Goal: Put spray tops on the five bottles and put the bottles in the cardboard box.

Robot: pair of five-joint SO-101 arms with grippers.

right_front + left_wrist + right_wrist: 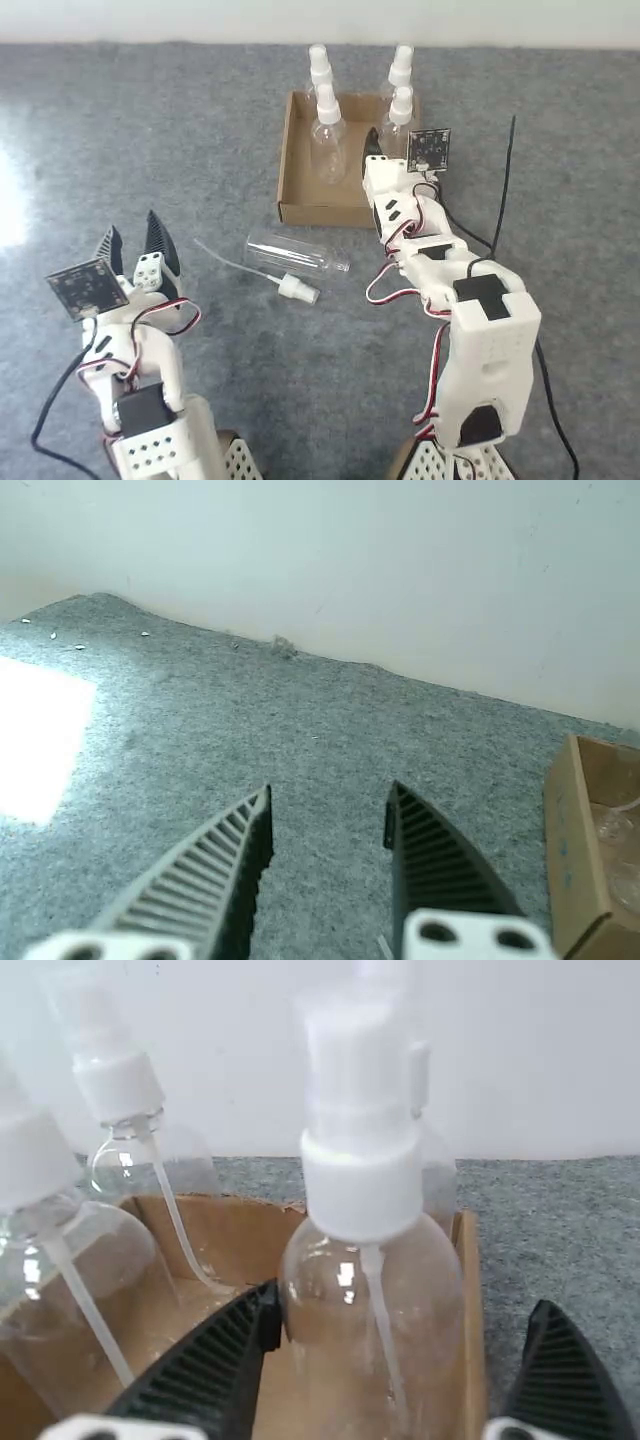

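Right gripper (pixel 408 1305): wide open, jaws flanking a capped bottle (pixel 340 1340) upright in the cardboard box (pixel 320 213). Left gripper (pixel 330 790): open, empty. An uncapped bottle (pixel 295 253) lies on the carpet (pixel 150 130) near the box, spray top (pixel 298 289) beside it.

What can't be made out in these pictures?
High view: the right arm hides the box's near right corner.
Left wrist view: the picture's edge cuts off the box.
Right wrist view: unclear whether the right claw touches the bottle inside it.
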